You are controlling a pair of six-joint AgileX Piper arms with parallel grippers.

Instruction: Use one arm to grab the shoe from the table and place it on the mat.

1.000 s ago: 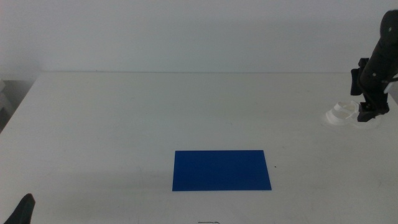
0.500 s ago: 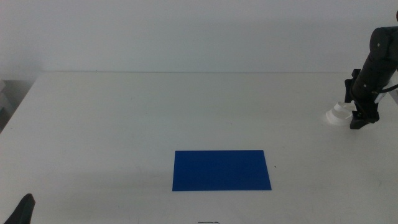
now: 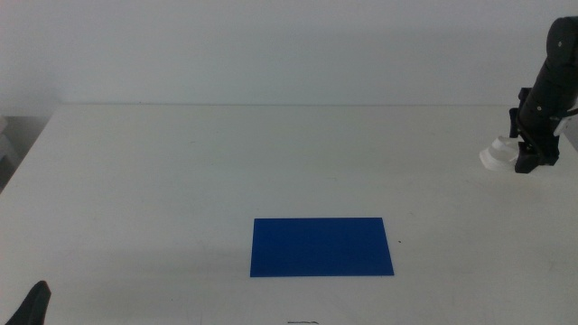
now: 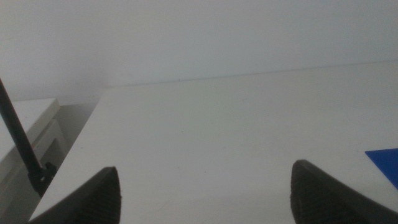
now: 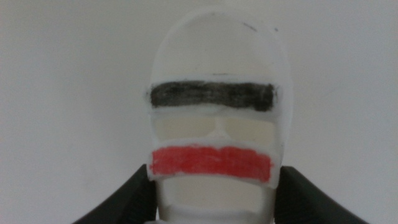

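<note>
The white shoe [image 3: 496,154] with a dark and a red stripe [image 5: 214,124] is at the far right of the table, held between the jaws of my right gripper [image 3: 526,160]. The right arm [image 3: 549,81] comes down from the right edge. In the right wrist view the two dark jaws press the shoe's sides [image 5: 214,208]. The dark-blue mat [image 3: 322,246] lies flat at the front centre, well left of the shoe. My left gripper [image 3: 34,303] waits at the bottom left corner, its jaws wide apart [image 4: 205,196].
The white table [image 3: 226,162] ends at a far edge against a pale wall. A corner of the mat [image 4: 385,159] shows in the left wrist view. A white cabinet [image 4: 25,143] stands beyond the table's left edge.
My right gripper shifted over the shoe, closed on it, and now holds it in about the same place as before. The left arm has not moved.
</note>
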